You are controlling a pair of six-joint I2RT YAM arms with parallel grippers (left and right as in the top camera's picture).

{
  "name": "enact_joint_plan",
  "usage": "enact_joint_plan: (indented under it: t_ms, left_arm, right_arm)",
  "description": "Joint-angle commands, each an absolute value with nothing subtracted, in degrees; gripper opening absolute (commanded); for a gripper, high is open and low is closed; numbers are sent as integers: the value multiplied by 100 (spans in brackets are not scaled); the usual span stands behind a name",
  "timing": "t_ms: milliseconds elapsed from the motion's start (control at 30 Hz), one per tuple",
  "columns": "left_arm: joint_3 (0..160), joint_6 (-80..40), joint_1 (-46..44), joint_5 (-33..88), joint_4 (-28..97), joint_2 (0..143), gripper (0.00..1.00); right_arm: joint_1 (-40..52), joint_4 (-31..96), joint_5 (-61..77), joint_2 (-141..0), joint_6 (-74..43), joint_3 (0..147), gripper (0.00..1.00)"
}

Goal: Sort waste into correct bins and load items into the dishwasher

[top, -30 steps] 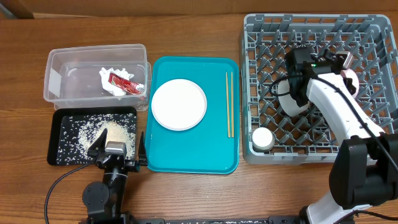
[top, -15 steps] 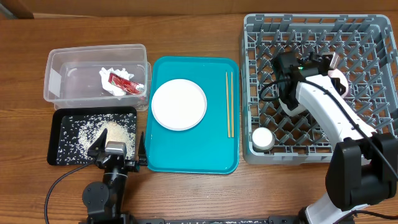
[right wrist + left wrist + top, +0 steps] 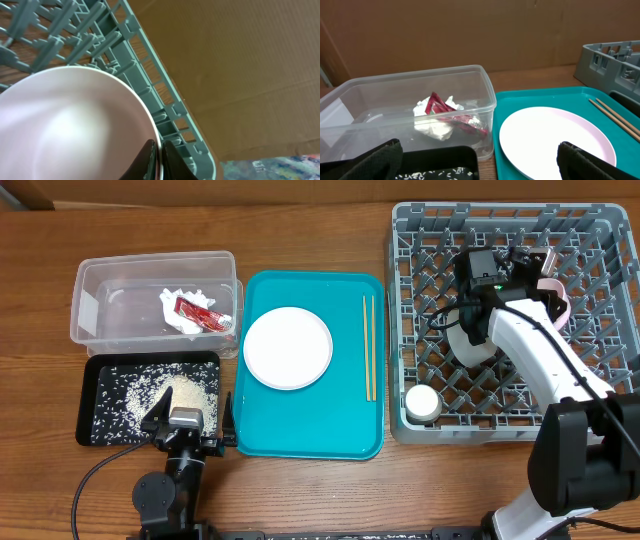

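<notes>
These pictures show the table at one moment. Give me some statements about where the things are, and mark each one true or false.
1. The small red sauce packet lies on the crumpled white paper napkin inside the clear rectangular plastic tub. True.
2. The two thin wooden chopsticks lie in the large grey plastic dish rack. False: they lie on the teal tray, right of the round white plate.
3. The small white cup stands in the rack. True.
4. The loose pale grains are in the tub. False: they are in the shallow black tray.
5. The right gripper is shut on the rim of a pale pink round dish. True.
</notes>
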State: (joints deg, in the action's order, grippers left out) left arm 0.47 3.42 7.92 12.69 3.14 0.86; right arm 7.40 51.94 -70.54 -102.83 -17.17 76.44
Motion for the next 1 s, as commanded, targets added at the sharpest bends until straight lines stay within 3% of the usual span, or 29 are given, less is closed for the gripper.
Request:
enact_joint_plan:
  t_ms: [0, 67, 433, 567, 867, 933, 967]
  left_arm:
    - [27, 384, 827, 1315, 311, 32, 100]
    - [27, 384, 827, 1315, 311, 32, 100]
    - [27, 386, 827, 1315, 311, 32, 100]
    - [27, 386, 827, 1315, 311, 32, 100]
    - [27, 386, 827, 1315, 311, 32, 100]
    - [27, 386, 827, 1317, 311, 32, 100]
    - [27, 384, 827, 1315, 311, 32, 100]
  right_arm:
    - [598, 5245, -7153, -10311, -1529, 7614, 5]
    - [576, 5369, -7072, -10309, -1498, 7614, 4]
    - [576, 5686, -3892, -10304, -1503, 7625, 4]
    - [563, 5806, -3454, -10278, -1839, 7625, 4]
    - [545, 5778, -1549, -9201, -2016, 8208, 4]
    - [493, 5752, -1149, -8882, -2016, 8337, 44]
    - [429, 5732, -1041, -8737, -2014, 8372, 53]
